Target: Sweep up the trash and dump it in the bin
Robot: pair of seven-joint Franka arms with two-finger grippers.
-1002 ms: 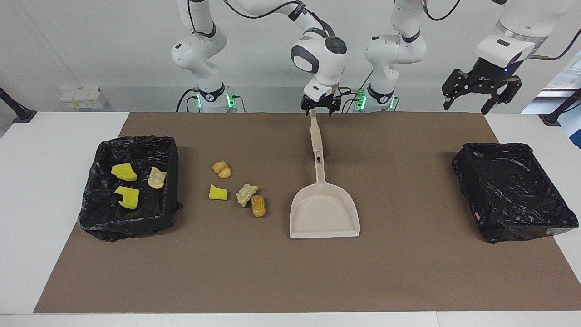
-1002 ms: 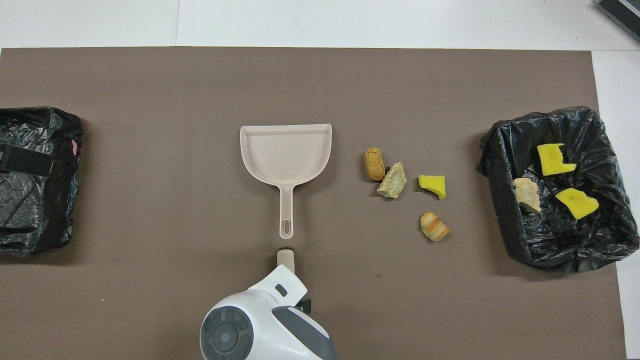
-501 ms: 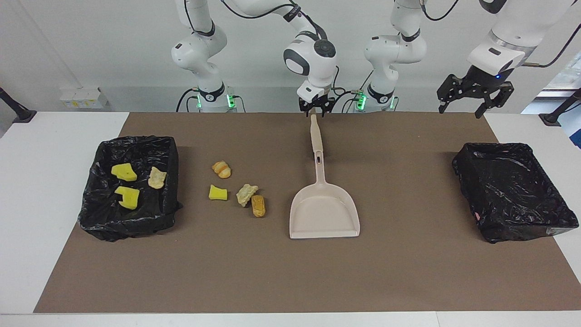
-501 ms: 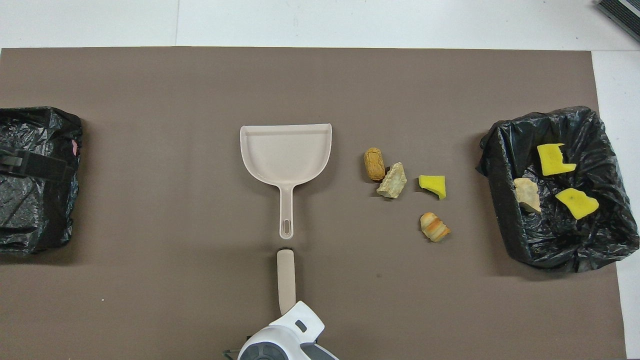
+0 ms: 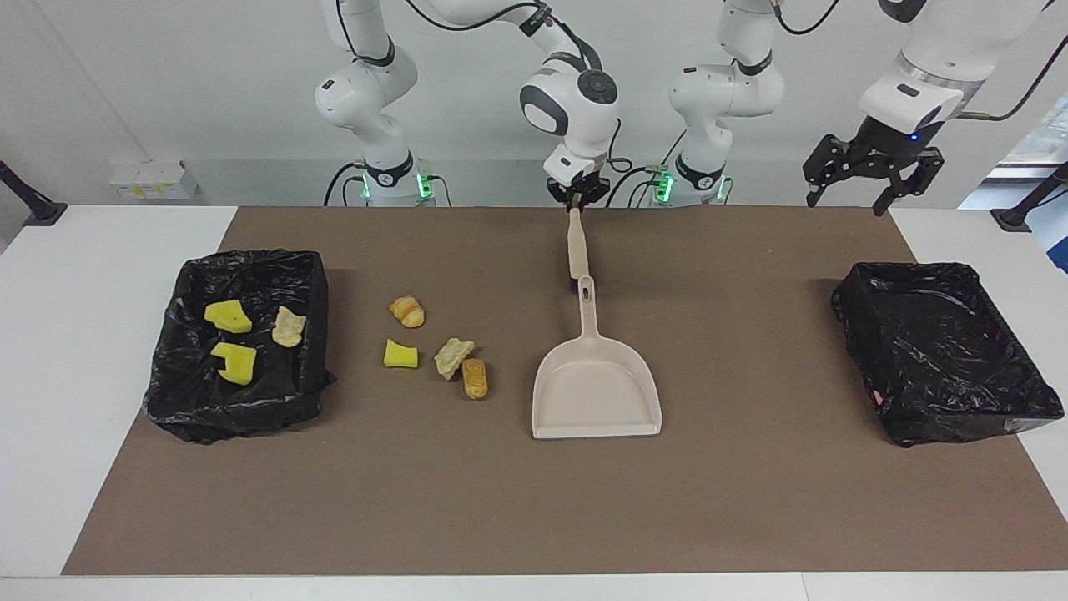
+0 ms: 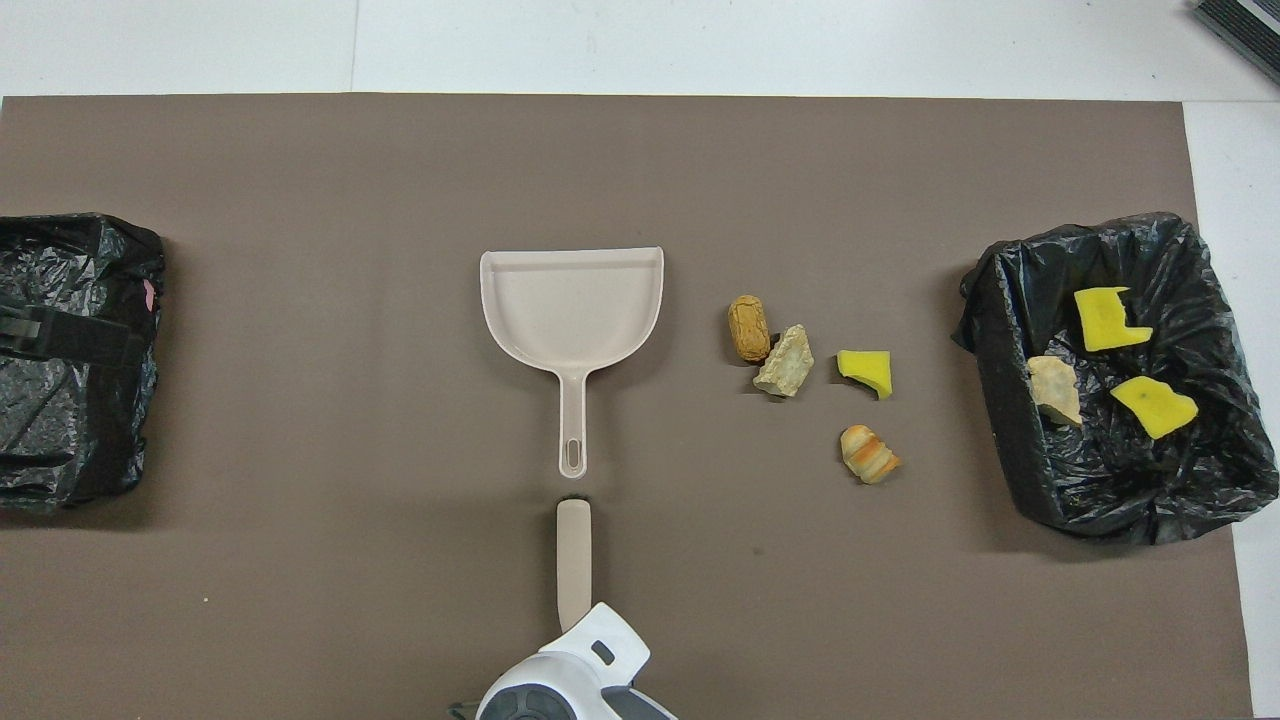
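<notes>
Several pieces of trash lie on the brown mat beside the beige dustpan [image 5: 596, 392] [image 6: 575, 300]: a striped bread lump [image 5: 407, 311], a yellow sponge chunk [image 5: 400, 354], a tan lump [image 5: 453, 357] and a brown lump [image 5: 475, 378]. Two yellow chunks and a tan one lie in the black-lined bin [image 5: 250, 255] [image 6: 990, 330] at the right arm's end. A beige stick [image 5: 576, 246] [image 6: 573, 550] lies in line with the dustpan's handle, nearer to the robots. My right gripper [image 5: 576, 203] is shut on that stick's end nearest the robots. The left gripper [image 5: 844, 200] hangs open high above the empty bin at the left arm's end.
A second black-lined bin [image 5: 918, 269] [image 6: 100, 225] with nothing in it stands at the left arm's end of the mat [image 5: 751, 501]. Bare white table [image 5: 83, 334] borders the mat at both ends.
My right gripper drew back along the stick toward the robots and closed on its end. The left gripper shifted slightly and stays open. Dustpan and trash have not moved.
</notes>
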